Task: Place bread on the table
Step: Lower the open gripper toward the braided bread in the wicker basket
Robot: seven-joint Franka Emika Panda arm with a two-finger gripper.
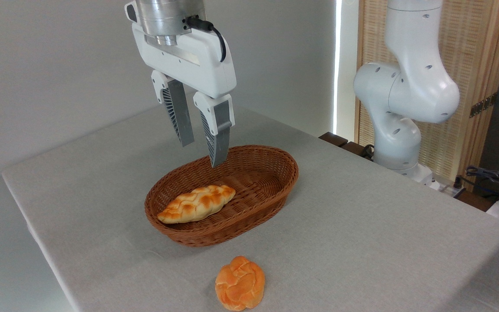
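My gripper [201,152] hangs empty, fingers parted, at about one o'clock above the bread [197,203] lying in the basket [271,190]; it looks light and squashy, so I'd pinch gently across its middle.

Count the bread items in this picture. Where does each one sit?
2. The braided loaf lies inside the basket; the round bun sits on the table in front of it. None looks hidden.

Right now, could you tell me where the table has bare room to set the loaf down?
The grey table is bare right of the wicker basket and along the left edge beside it. In front it is tighter: the round bun lies there. The bread is in the basket, under the open gripper.
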